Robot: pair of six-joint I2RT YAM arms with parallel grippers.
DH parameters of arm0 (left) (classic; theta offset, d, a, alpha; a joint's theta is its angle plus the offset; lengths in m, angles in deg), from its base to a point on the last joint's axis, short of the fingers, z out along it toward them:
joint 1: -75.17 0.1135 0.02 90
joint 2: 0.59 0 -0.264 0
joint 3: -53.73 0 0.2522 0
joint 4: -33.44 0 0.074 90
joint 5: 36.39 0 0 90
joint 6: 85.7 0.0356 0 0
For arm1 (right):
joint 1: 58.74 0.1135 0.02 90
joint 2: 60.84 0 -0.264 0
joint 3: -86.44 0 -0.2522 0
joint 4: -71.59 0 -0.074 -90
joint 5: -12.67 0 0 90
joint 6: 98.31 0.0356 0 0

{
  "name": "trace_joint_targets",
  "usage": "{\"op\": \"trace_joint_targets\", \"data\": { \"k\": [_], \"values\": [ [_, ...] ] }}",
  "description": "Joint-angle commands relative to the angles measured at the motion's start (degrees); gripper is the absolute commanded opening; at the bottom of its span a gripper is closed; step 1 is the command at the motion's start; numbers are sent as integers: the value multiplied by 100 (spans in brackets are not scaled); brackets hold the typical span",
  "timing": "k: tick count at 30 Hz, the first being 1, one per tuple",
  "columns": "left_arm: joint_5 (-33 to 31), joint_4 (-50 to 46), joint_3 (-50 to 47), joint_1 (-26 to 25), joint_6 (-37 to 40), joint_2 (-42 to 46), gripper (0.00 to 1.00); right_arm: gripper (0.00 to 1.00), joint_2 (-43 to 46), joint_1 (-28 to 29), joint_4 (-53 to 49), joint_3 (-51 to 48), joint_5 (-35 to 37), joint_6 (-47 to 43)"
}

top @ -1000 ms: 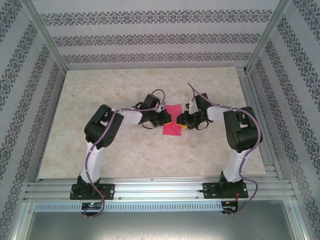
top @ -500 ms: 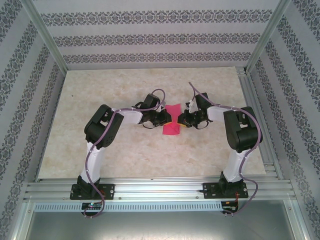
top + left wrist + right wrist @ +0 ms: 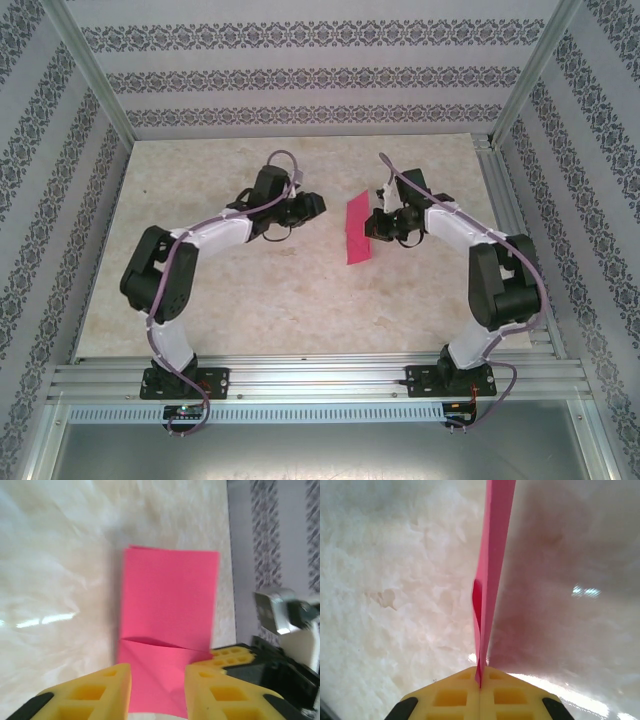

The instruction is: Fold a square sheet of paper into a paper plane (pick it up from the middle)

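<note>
Right end effector (image 3: 480,672) clamped on edge of folded sheet of paper (image 3: 357,230). Sheet looks lifted off surface (image 3: 250,300), long axis near-to-far, broad face toward left end effector (image 3: 312,205). Left one released, empty, apart from sheet. Sheet lies to its right, so regrasp needs rightward reach.

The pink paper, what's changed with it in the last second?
The left tool let go and drew back leftward. The right tool pinched the sheet of paper and now holds it alone, tipped up on edge, slightly further right. The table is as it was.
</note>
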Motion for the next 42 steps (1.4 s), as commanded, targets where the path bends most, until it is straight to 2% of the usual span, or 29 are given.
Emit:
{"op": "trace_joint_targets", "data": {
  "k": [1, 4, 11, 16, 19, 21, 25, 29, 32, 35, 38, 40, 41, 42],
  "values": [
    [-510, -145, -464, 326, 55, 549, 36, 6, 381, 487, -1118, 553, 1716, -1194],
    [-655, -197, -851, 699, -41, 1023, 36, 6, 389, 1140, -1526, 794, 2949, -1652],
    [-802, -240, -1657, 1643, -396, 1853, 37, 5, -158, 2657, -1633, 1014, 4918, -1791],
    [-709, -265, -2026, 2215, -486, 2236, 37, 6, -769, 3578, -1466, 1088, 5516, -1776],
    [-653, -361, -2052, 2393, -407, 2355, 36, 11, -1199, 3965, -1460, 1220, 5455, -1513],
    [-588, -430, -2019, 2428, -337, 2374, 37, 12, -1408, 4197, -1473, 1327, 5152, -1371],
    [-433, -457, -1981, 2428, -262, 2371, 37, 27, -1641, 4518, -1522, 1545, 4625, -929],
    [-195, -457, -1926, 2428, -157, 2269, 36, 39, -1403, 4443, -1245, 1357, 3724, -489],
    [107, -346, -1900, 2406, -80, 2178, 35, 41, -983, 4203, -957, 1101, 2935, -196],
    [383, -290, -1850, 2258, -12, 2141, 33, 38, -173, 3666, -273, 341, 1917, 352],
    [549, -519, -1643, 1886, 220, 1957, 31, 23, 428, 2797, 842, -710, 234, 973],
    [644, -431, -1609, 1583, 239, 1815, 29, 19, 572, 2380, 1545, -1260, -666, 1220],
    [656, -408, -1583, 1422, 226, 1727, 29, 13, 536, 2209, 1622, -1381, -956, 1282],
    [654, -423, -1547, 1254, 219, 1607, 28, 12, 465, 2084, 1647, -1456, -1168, 1300]
  ]
}}
